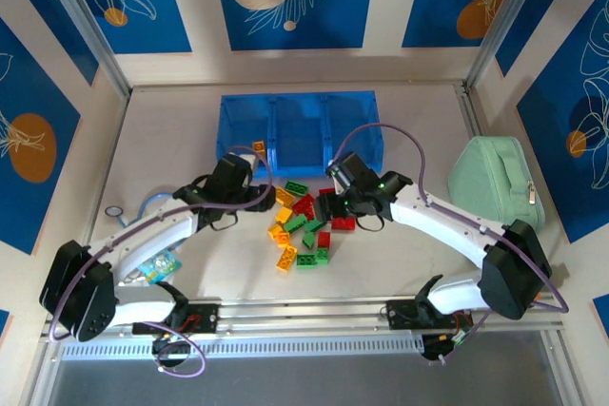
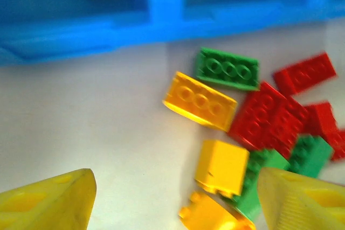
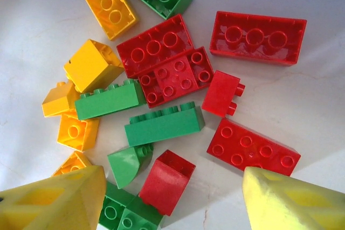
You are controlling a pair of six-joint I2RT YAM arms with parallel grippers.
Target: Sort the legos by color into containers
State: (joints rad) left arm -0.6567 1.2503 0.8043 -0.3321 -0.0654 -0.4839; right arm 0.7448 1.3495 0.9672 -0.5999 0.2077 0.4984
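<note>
The legos (image 1: 304, 230) lie in a loose red, green and yellow-orange pile on the table, just in front of the containers, a blue three-compartment tray (image 1: 297, 102). One yellow-orange brick (image 1: 258, 147) lies in the left compartment (image 2: 64, 4). My left gripper (image 1: 269, 199) is open at the pile's left edge, with yellow bricks (image 2: 221, 166) lying loose well below its fingers (image 2: 48, 200). My right gripper (image 1: 341, 208) hangs open over the pile's right side. A red brick (image 3: 167, 180) lies well below its fingers (image 3: 294, 197). Green bricks (image 3: 164, 125) and other red bricks (image 3: 252, 145) lie around it.
A pale mint-green zippered pouch (image 1: 497, 178) sits at the right of the table. A small ring on a blue cord (image 1: 114, 208) and a printed packet (image 1: 157, 268) lie near the left arm. Patterned walls close in the table on three sides.
</note>
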